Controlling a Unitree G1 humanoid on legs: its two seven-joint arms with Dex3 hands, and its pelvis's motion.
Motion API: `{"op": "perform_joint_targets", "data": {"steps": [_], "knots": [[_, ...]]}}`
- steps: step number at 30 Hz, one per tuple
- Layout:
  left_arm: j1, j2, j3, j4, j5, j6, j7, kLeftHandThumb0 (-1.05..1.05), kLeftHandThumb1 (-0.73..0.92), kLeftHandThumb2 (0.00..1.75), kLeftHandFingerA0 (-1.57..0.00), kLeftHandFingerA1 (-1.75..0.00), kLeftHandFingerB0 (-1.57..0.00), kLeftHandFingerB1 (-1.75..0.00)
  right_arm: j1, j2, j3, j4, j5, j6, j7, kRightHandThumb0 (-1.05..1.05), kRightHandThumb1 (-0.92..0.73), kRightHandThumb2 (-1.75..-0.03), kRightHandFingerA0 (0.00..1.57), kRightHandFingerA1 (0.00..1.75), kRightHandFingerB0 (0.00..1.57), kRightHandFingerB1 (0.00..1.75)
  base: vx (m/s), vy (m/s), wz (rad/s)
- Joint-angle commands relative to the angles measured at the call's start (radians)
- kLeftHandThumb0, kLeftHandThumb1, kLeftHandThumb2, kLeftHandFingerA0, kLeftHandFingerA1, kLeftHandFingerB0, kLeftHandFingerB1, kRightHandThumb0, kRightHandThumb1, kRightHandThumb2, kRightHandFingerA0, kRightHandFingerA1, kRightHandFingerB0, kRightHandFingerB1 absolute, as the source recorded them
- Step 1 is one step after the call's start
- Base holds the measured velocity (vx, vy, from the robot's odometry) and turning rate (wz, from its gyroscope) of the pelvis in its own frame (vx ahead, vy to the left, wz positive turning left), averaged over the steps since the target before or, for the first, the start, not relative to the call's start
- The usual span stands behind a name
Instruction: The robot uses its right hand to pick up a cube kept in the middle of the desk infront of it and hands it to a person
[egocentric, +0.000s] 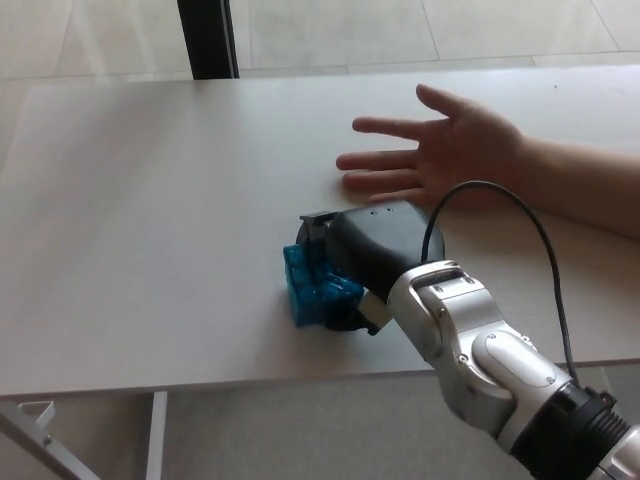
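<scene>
A blue cube (308, 290) rests on the white desk (140, 200), near its front edge. My right hand (365, 250) lies over the cube's right side. Two fingers reach across its far top edge, and the thumb (352, 321) presses against its near side, so the hand is shut on the cube. The far right part of the cube is hidden under the hand. A person's open hand (440, 150) lies palm up on the desk just beyond my hand. My left hand does not show.
A dark post (207, 35) stands behind the desk's far edge. A black cable (540, 240) loops over my silver right forearm (480, 350). The person's forearm (585, 185) stretches in from the right edge.
</scene>
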Motion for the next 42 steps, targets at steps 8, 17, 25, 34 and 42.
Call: {"op": "perform_joint_targets", "data": {"steps": [8, 17, 25, 34, 42], "knots": [[0.010, 0.006, 0.006, -0.002, 0.003, -0.022, 0.008, -0.76, 0.80, 0.65, -0.81, -0.51, -0.53, -0.39, 0.093, -0.132, -0.154, -0.007, 0.034, -0.204, -0.326, -0.35, -0.61, -0.58, 0.76, 1.68, 0.87, 0.75, 0.00, 0.000, 0.00], [0.022, 0.016, 0.011, -0.004, 0.001, -0.031, -0.008, -0.76, 0.80, 0.64, -0.79, -0.52, -0.51, -0.40, -0.163, -0.220, -0.376, 0.010, 0.145, -0.278, -0.215, -0.23, -0.62, -0.73, 0.87, 1.55, 0.89, 0.79, 0.00, 0.000, 0.00], [0.014, 0.013, 0.015, 0.006, 0.003, -0.010, 0.002, -0.76, 0.79, 0.65, -0.80, -0.51, -0.53, -0.40, -0.228, -0.266, -0.440, 0.135, 0.164, -0.285, -0.220, -0.29, -0.61, -0.61, 0.92, 1.62, 0.90, 0.67, 0.00, 0.000, 0.00], [0.021, 0.009, 0.002, 0.003, 0.010, -0.024, 0.001, -0.78, 0.81, 0.64, -0.83, -0.53, -0.53, -0.40, -0.231, -0.303, -0.383, 0.275, 0.129, -0.309, -0.215, -0.32, -0.55, -0.56, 0.94, 1.61, 0.91, 0.61, 0.00, 0.000, 0.00], [0.013, 0.006, 0.008, 0.000, 0.003, -0.020, -0.002, -0.76, 0.79, 0.65, -0.78, -0.51, -0.52, -0.40, -0.295, -0.297, -0.280, 0.432, 0.076, -0.302, -0.221, -0.35, -0.59, -0.58, 0.94, 1.65, 0.88, 0.64, 0.00, 0.000, 0.00]]}}
